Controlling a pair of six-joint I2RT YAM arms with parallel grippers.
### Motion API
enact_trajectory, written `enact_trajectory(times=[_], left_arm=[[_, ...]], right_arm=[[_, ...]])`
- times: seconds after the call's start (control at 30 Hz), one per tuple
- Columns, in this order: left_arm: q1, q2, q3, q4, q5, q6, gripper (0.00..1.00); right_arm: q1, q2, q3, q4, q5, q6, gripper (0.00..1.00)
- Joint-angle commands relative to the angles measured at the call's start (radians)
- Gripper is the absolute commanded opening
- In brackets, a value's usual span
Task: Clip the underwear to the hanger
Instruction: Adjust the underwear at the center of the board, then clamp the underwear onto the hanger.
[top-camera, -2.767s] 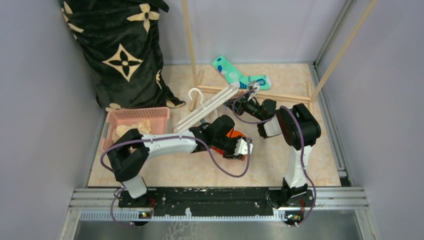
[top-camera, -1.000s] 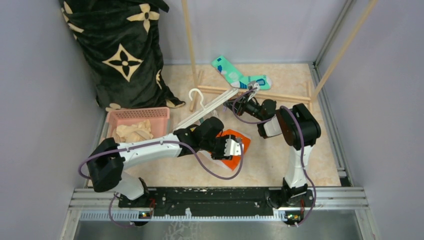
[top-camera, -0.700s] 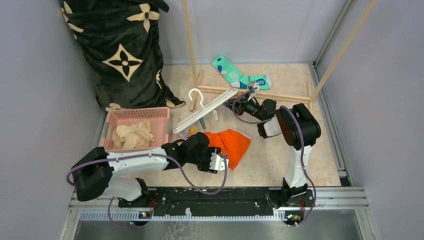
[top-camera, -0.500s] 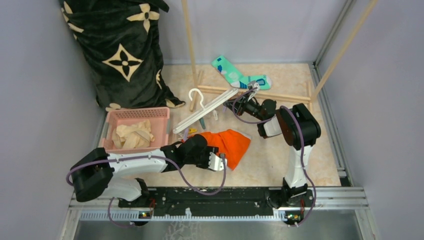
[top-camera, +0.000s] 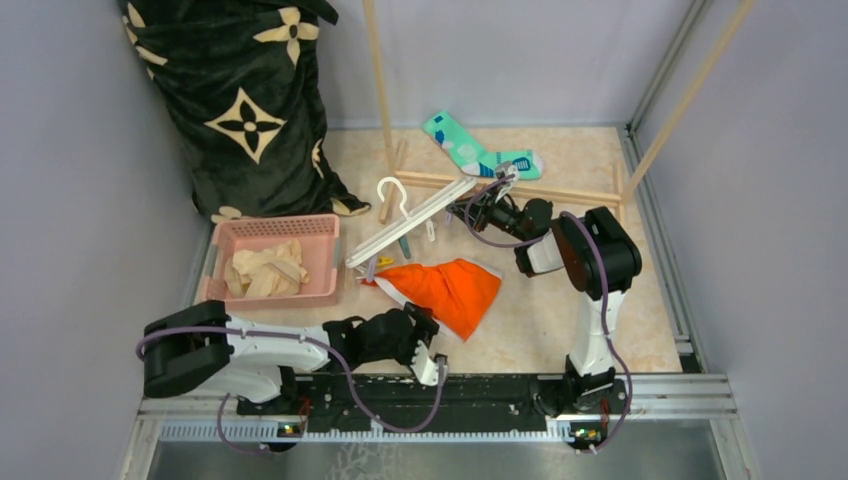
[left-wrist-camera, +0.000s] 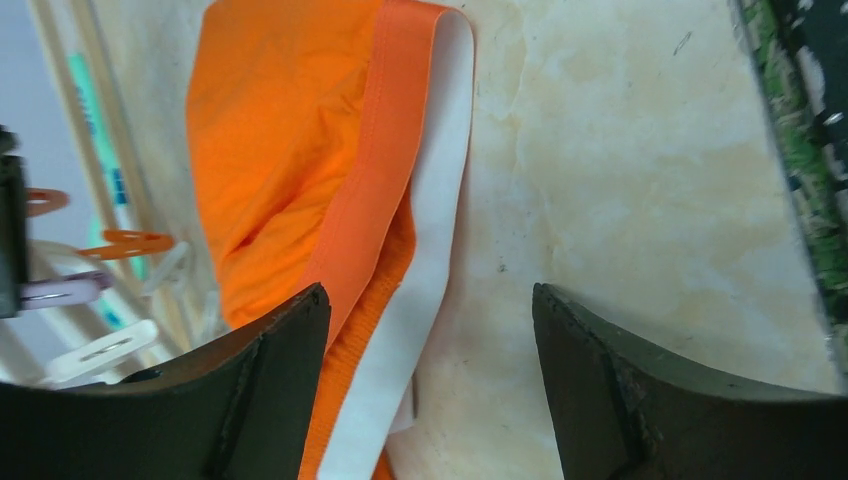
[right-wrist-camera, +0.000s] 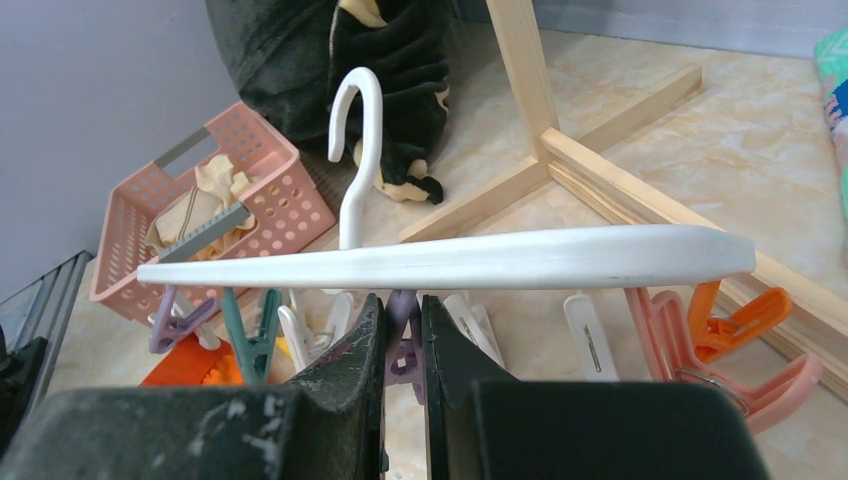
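My left gripper (top-camera: 432, 365) sat wide open and empty, nearest the bases. Just beyond it the orange underwear (top-camera: 445, 285) lay flat on the table (top-camera: 560, 320), long axis left to right, waistband toward that gripper. Farther back, my right gripper (top-camera: 487, 205) pinched a lilac clothespin (right-wrist-camera: 403, 345) under the white hanger (top-camera: 420, 215), which slanted near-left to far-right, its hook pointing far-left.

the underwear (left-wrist-camera: 300, 150) runs off the left wrist view's bottom edge, part behind a finger (left-wrist-camera: 270, 400) of the left gripper (left-wrist-camera: 430, 300). below the hanger (right-wrist-camera: 450, 262), the right gripper (right-wrist-camera: 403, 300) covers most of a purple clip (right-wrist-camera: 401, 355) and nearly all the underwear.
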Motion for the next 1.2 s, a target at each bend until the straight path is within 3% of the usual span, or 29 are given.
enact_trajectory(times=[0.0, 0.1, 0.3, 0.4, 0.57, 0.93, 1.17], left_arm=[[-0.043, 0.047, -0.09, 0.265, -0.174, 0.147, 0.8], [-0.057, 0.132, -0.098, 0.378, -0.249, 0.182, 0.8], [-0.052, 0.235, -0.085, 0.459, -0.232, 0.189, 0.77], [-0.039, 0.239, -0.049, 0.456, -0.207, 0.168, 0.71], [0.017, 0.219, 0.062, 0.341, -0.082, 0.094, 0.53], [0.163, 0.201, 0.235, 0.009, 0.232, 0.004, 0.5], [0.199, 0.246, 0.28, -0.088, 0.284, -0.004, 0.52]], right_arm=[[0.007, 0.011, 0.039, 0.118, -0.008, 0.009, 0.0], [0.007, 0.013, 0.038, 0.125, -0.008, 0.012, 0.0], [0.007, 0.013, 0.034, 0.125, -0.008, 0.006, 0.0], [0.007, 0.015, 0.037, 0.128, -0.008, 0.008, 0.0], [0.007, 0.016, 0.03, 0.137, -0.008, 0.013, 0.0], [0.007, 0.015, 0.025, 0.143, -0.005, 0.016, 0.0], [0.006, 0.016, 0.027, 0.147, -0.006, 0.021, 0.0]])
